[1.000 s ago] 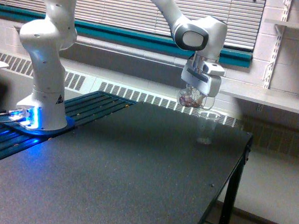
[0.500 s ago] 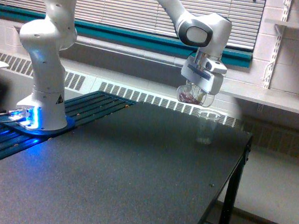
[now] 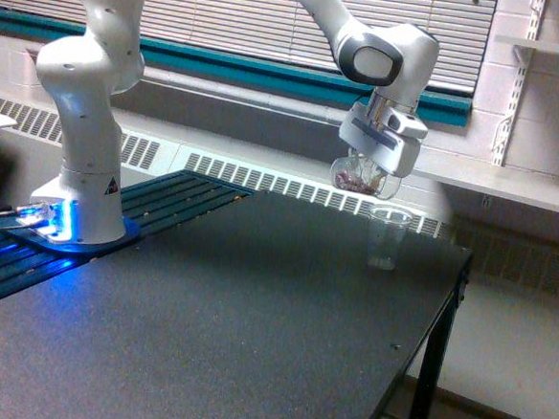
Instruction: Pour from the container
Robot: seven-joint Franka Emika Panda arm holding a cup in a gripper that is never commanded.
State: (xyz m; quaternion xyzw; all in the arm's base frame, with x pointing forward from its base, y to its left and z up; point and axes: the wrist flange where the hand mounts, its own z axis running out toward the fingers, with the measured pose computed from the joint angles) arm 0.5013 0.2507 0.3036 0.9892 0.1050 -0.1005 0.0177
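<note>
My gripper [image 3: 370,170]: pinching the container, with my fingers pressed against its clear walls; the grip sits mostly behind my white hand housing, so how wide my fingers stand is hard to read.
The container [image 3: 363,180]: a clear wide-mouthed tumbler, held in the air and tilted, hanging just below my hand. It is above the table and a little toward the exterior view's left of the standing cup, not touching it.
Contents of the container: a small heap of reddish-brown bits lying against the lower side of the tumbler; the view is too blurry for me to say what they are.
Standing cup [image 3: 386,238]: a narrower clear cup, upright on the table near its far edge, below and just beside the container. It looks empty, though its see-through walls make that uncertain.
Table [image 3: 213,330]: a dark speckled top, bearing the standing cup; at the exterior view's left, beside the table, is my base.
My base [image 3: 73,216]: white column on a dark slatted platform, with a blue glow at its foot.
Behind: window blinds [image 3: 245,15] above a teal strip, and a white shelf [image 3: 511,187] at the exterior view's right.
</note>
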